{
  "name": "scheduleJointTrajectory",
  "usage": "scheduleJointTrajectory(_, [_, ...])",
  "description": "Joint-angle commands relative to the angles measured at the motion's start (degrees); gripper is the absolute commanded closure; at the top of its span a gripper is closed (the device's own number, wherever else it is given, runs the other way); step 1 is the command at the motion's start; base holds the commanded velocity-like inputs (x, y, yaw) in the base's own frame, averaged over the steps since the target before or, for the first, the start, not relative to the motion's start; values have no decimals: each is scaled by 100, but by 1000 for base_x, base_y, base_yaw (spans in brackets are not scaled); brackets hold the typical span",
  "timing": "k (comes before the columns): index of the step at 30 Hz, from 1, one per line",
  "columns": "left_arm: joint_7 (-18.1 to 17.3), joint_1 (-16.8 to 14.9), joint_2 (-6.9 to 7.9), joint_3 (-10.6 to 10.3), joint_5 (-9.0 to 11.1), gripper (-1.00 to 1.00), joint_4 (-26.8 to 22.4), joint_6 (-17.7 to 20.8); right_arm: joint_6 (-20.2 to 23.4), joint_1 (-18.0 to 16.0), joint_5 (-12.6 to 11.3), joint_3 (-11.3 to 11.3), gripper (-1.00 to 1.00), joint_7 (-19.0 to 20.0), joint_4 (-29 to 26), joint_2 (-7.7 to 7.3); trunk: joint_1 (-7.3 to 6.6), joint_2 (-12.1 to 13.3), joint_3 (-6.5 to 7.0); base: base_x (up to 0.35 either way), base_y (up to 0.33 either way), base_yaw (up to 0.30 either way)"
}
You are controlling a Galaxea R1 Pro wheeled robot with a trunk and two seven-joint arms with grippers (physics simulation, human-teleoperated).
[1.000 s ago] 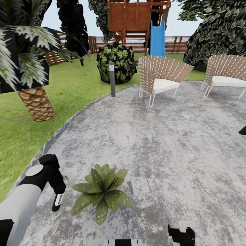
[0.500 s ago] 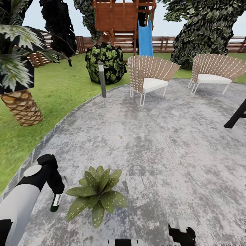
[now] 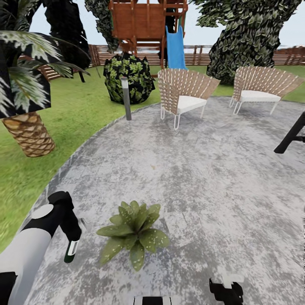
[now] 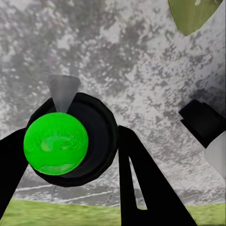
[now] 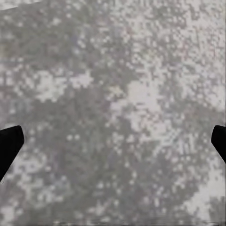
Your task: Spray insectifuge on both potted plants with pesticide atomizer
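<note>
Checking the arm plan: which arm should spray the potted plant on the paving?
Left. The left gripper is shut on the atomizer, right beside the potted plant. The right gripper is open with nothing between its fingers.

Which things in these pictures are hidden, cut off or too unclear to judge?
- Potted plant, head view: its leaves cover the pot.
- Atomizer, head view: the left tool hides its top; the label is too small to read.
- Right tool, right wrist view: the frame edges cut off all but the fingertips; nothing lies between them.
- Palm tree, head view: the left edge crops it.
- Black frame, head view: the right edge cuts it, so what it is stays unclear.
</note>
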Motion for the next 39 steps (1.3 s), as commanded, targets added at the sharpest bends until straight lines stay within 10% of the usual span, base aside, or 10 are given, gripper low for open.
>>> scheduleJointTrajectory(1, [-46, 0, -2, 13, -38, 100, -5, 64, -12, -3, -36, 49, -100, -22, 2, 0, -1, -2, -4, 29, 312, -263])
scheduleJointTrajectory(39, [-46, 0, -20, 39, -47, 100, 326, 86, 3, -3, -53, 30, -100, -22, -24, 8, -1, -2, 21, -37, 185, -206])
